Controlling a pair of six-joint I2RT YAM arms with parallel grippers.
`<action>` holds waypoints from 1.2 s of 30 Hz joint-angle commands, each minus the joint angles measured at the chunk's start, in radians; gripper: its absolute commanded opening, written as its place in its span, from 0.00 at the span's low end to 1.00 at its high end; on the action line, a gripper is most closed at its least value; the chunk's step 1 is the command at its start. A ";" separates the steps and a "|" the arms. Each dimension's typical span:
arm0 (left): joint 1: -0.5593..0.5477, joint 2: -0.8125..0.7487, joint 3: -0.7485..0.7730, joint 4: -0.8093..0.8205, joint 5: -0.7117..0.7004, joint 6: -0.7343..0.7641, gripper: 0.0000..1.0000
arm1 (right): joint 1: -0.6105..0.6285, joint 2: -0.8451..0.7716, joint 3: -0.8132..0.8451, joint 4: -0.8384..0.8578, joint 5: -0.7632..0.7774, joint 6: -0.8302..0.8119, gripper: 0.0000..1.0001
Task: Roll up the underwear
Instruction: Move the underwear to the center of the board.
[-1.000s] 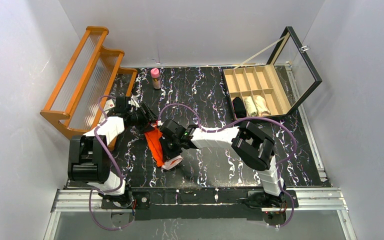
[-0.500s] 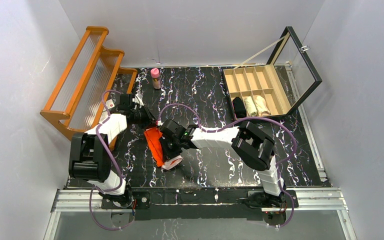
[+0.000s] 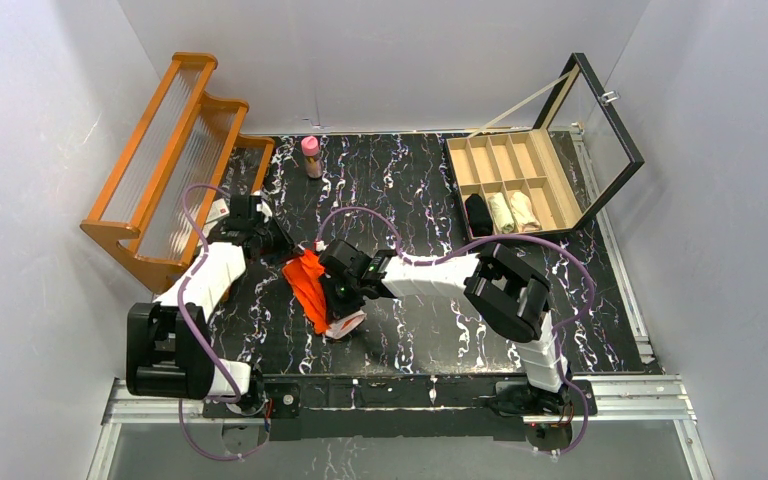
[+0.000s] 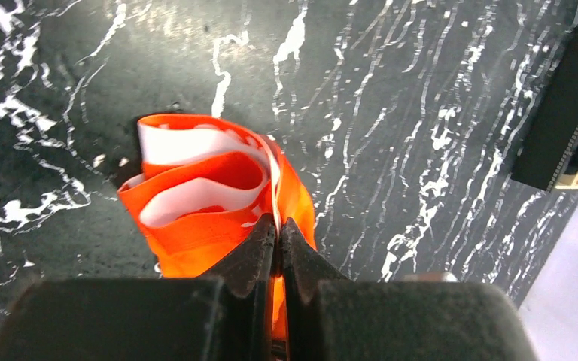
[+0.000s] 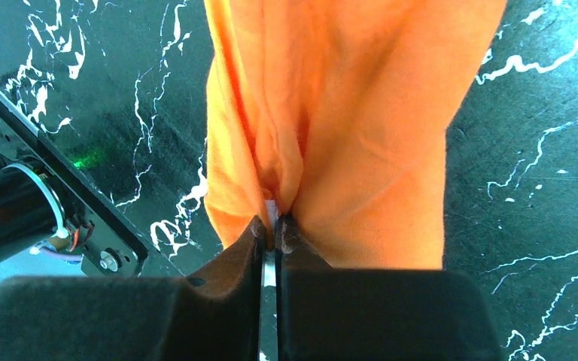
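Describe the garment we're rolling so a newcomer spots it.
On the black marble table, look left of centre. The underwear is bright orange with white trim, pinched by the left end effector and the right end effector; the boxed rolls are black or pale.

Orange underwear [image 3: 306,282] partly beneath right arm [image 3: 430,272]

Wooden rack [image 3: 170,150] hems the left arm [image 3: 210,272] from outside. Pink-capped bottle [image 3: 311,157] stands at back nr rack's end; divided box [image 3: 520,165] w/ raised lid fills back-right. Table [image 3: 400,180] btwn bottle & box lies open, front-right too. Mid-left is crowded: left gripper [image 4: 278,226] & right gripper [image 5: 270,224] both pinch the orange underwear [image 4: 218,173].
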 commanded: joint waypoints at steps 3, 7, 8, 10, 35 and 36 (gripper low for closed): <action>0.012 -0.040 -0.067 -0.014 -0.091 -0.028 0.02 | -0.001 -0.024 -0.002 -0.086 0.050 -0.011 0.11; 0.013 -0.029 -0.097 -0.005 -0.143 -0.042 0.03 | 0.000 -0.042 0.017 -0.103 0.062 -0.032 0.11; 0.015 -0.023 -0.101 -0.011 -0.163 -0.046 0.02 | 0.000 -0.048 0.022 -0.110 0.065 -0.040 0.11; 0.018 -0.006 -0.106 -0.009 -0.190 -0.049 0.02 | 0.004 -0.064 0.028 -0.117 0.062 -0.061 0.11; 0.056 -0.103 -0.128 -0.149 -0.132 -0.052 0.05 | 0.086 -0.142 -0.056 -0.215 0.162 -0.289 0.15; 0.056 -0.108 -0.131 -0.162 -0.129 -0.051 0.07 | 0.089 -0.140 -0.062 -0.219 0.161 -0.300 0.19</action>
